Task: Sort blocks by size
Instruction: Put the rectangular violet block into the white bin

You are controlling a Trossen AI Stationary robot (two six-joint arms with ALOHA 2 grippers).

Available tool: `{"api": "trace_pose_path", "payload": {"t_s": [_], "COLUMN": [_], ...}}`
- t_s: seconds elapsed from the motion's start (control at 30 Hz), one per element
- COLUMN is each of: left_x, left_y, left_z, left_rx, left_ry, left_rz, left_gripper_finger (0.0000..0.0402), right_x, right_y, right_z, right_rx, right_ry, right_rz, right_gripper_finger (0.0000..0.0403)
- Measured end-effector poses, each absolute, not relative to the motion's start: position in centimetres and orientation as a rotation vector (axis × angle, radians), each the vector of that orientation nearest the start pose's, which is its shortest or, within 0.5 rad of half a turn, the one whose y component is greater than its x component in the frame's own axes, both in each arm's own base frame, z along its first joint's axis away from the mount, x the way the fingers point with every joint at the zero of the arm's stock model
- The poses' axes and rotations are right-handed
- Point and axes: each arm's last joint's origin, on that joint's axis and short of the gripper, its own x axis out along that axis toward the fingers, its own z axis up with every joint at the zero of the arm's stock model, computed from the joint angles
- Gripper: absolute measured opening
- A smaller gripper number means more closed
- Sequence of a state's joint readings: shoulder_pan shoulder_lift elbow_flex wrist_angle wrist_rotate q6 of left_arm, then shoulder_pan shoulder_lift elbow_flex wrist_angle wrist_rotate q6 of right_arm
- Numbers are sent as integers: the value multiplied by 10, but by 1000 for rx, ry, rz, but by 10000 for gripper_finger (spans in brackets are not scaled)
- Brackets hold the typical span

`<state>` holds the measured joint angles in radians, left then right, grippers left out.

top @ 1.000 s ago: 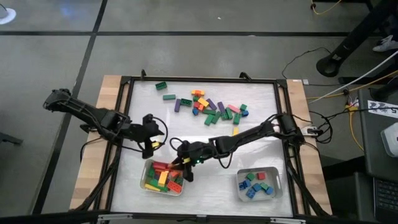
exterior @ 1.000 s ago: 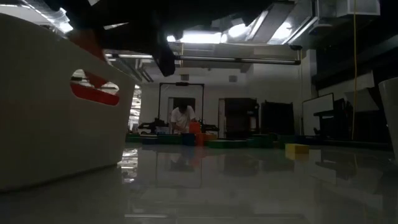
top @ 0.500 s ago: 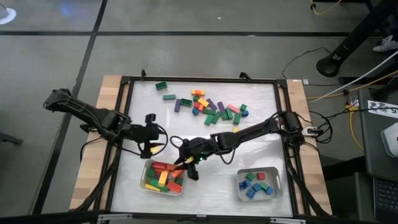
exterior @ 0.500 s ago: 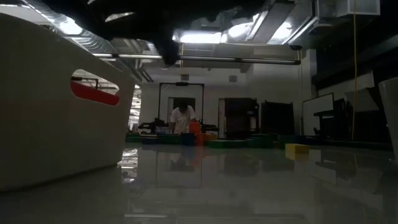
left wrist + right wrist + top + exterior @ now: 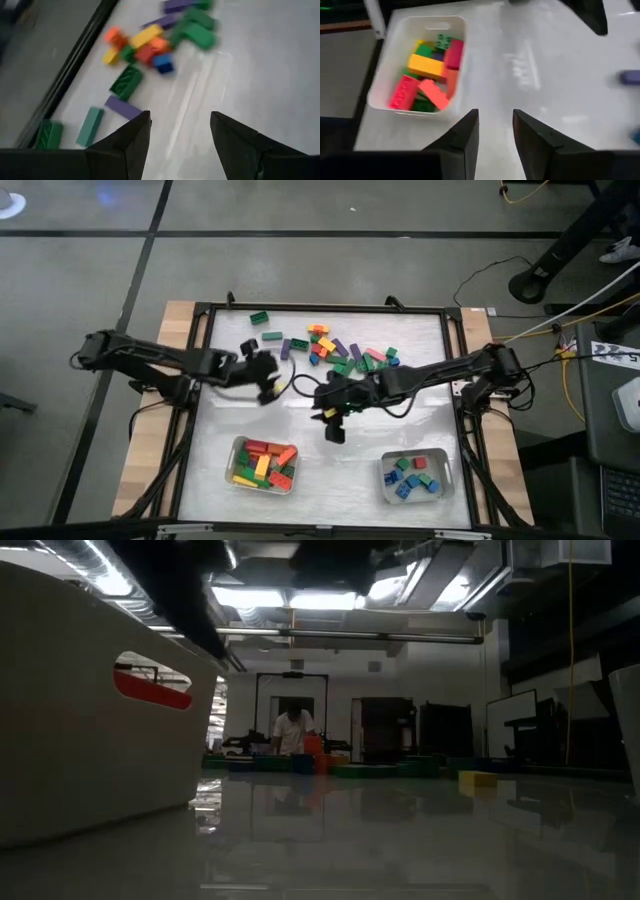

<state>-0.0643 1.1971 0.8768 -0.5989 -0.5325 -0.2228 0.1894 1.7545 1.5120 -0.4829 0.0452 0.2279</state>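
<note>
Swinging both arms away from white rectangular plastic tray of long bricks (image 5: 263,464), back toward loose pile of small studded plastic bricks (image 5: 345,352) at far side of glossy white table (image 5: 410,425). My left fingers (image 5: 180,132) were spread, empty, near pile. My right fingers (image 5: 495,131) stood slightly apart, nothing between them, over mid-table. Drop looked done; next pick pending. Second white tray of short bricks (image 5: 414,476) sat well apart. Dim workshop behind; person (image 5: 293,730) stood far off.
</note>
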Motion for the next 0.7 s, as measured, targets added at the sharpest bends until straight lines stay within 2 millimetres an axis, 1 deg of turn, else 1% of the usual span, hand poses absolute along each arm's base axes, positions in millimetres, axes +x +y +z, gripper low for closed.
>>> {"api": "trace_pose_path", "payload": {"t_s": [0.13, 0.27, 0.4, 0.63, 0.7], "left_x": [246, 255, 265, 281, 283], "left_y": [30, 51, 62, 77, 82], "left_z": [239, 220, 200, 174, 167], "left_rx": [-118, -241, -289, -339, -354], "left_ry": [824, 845, 883, 871, 873], "left_rz": [715, 833, 877, 930, 951], "left_gripper_finger": [194, 194, 194, 194, 194], "right_x": [371, 355, 338, 307, 300], "right_y": [68, 65, 61, 49, 47], "right_z": [304, 308, 309, 314, 316], "right_rx": [103, 81, 44, -73, -105], "right_ry": [804, 897, 1006, 1156, 1186], "right_rz": [1, -25, -67, -286, -331], "right_gripper_finger": [119, 119, 119, 119, 119]}}
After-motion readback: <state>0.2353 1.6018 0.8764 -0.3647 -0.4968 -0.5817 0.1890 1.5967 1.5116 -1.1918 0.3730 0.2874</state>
